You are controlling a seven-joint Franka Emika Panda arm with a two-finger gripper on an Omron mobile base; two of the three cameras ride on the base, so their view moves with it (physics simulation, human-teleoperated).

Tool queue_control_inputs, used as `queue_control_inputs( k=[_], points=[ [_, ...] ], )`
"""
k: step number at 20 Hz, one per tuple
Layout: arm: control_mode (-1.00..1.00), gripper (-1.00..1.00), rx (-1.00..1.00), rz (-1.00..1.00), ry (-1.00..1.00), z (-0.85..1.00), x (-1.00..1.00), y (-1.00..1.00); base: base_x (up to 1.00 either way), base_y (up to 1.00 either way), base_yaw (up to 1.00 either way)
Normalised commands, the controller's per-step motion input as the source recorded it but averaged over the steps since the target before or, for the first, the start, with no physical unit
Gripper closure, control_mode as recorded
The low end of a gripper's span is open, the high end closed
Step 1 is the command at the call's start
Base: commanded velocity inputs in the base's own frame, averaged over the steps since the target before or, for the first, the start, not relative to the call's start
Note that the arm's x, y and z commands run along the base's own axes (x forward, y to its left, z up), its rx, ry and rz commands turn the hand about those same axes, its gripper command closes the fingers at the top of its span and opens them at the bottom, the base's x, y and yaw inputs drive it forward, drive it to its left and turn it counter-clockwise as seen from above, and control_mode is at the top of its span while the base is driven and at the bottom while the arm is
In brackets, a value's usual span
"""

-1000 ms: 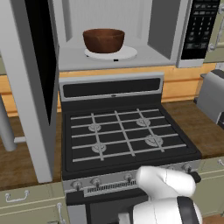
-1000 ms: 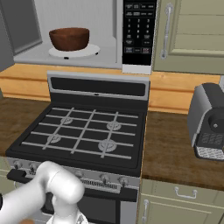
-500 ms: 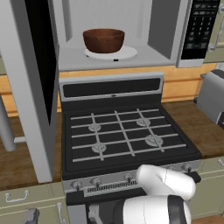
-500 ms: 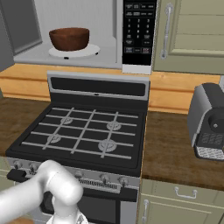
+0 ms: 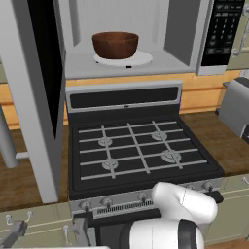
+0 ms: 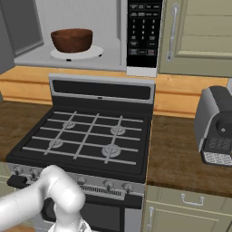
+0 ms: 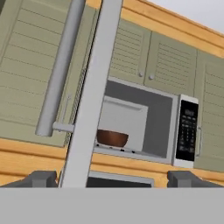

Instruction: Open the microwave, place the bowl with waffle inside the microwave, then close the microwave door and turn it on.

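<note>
While the microwave door (image 5: 34, 97) stands swung wide to the left, the bowl (image 5: 115, 44) sits on the white turntable (image 5: 141, 59) inside the microwave (image 6: 136, 70), above the stove (image 5: 138, 151). Tool (image 7: 113, 179) released, 2 fingertips spread, facing the door's edge and handle (image 7: 59, 74).

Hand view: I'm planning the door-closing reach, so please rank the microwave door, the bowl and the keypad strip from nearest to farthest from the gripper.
1. The microwave door: swung open, its edge rises just above the open gripper, left of centre.
2. The bowl: deeper, on the turntable inside the cavity.
3. The keypad strip: far right on the front; too close to call against the bowl.
</note>
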Motion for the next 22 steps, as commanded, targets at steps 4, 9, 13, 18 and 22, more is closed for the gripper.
queue_control_inputs(
  k=[4,9,13,18,22],
  points=[
    [-1.0,-1.0,-0.03,-0.13,0.27,0.0,0.0,0.17,0.0,0.0,0.0],
    [-1.0,-1.0,-0.07,-0.14,0.28,0.0,0.0,0.07,0.0,0.0,0.0],
    [-1.0,-1.0,-0.02,-0.17,0.21,0.0,0.0,0.17,0.0,0.0,0.0],
    [-1.0,-1.0,0.02,-0.11,0.02,0.12,0.0,0.26,0.0,0.0,0.0],
    [-1.0,-1.0,0.1,-0.07,0.0,0.18,-0.07,0.08,0.0,0.0,0.0]
  ],
)
